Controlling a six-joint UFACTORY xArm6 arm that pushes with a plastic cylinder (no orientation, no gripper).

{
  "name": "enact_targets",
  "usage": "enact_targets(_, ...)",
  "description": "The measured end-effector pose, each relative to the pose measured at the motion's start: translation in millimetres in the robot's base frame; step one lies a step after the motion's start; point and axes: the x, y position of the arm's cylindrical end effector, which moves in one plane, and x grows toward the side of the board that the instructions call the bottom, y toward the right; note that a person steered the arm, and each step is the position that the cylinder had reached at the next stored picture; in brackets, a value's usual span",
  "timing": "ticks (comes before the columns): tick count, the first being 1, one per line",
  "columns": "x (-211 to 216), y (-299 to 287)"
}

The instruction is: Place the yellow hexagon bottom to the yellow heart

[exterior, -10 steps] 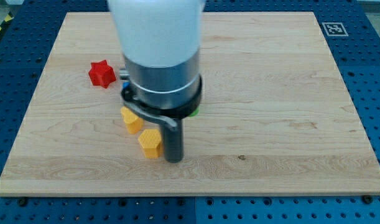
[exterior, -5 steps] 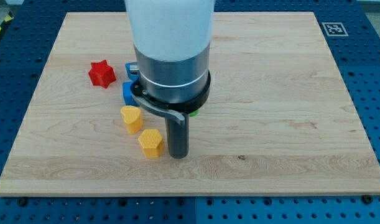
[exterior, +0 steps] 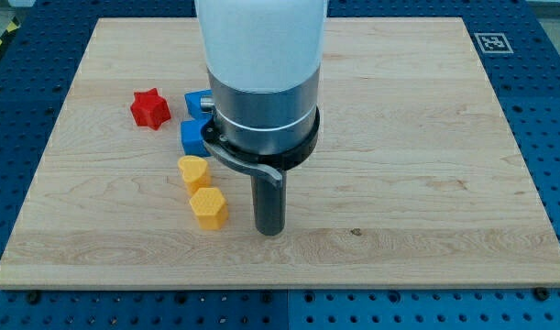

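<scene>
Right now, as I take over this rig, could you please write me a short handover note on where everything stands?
Tip: my tip rests on the wooden board, apart from the blocks, to the view's right of the yellow hexagon.
Job's things: the yellow hexagon lies just below the yellow heart, toward the view's bottom, close to or touching it.
Others: red star at the view's upper left; two blue blocks beside the arm, partly hidden.
Done: the hexagon appears placed beneath the heart.
Left: probably nothing except drawing the tip clear; at most a small nudge to centre it.
</scene>
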Motion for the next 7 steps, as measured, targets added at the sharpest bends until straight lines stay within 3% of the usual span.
enact_targets(2,-26.2,-4.0)
enact_targets(7,-19.8,-32.9)
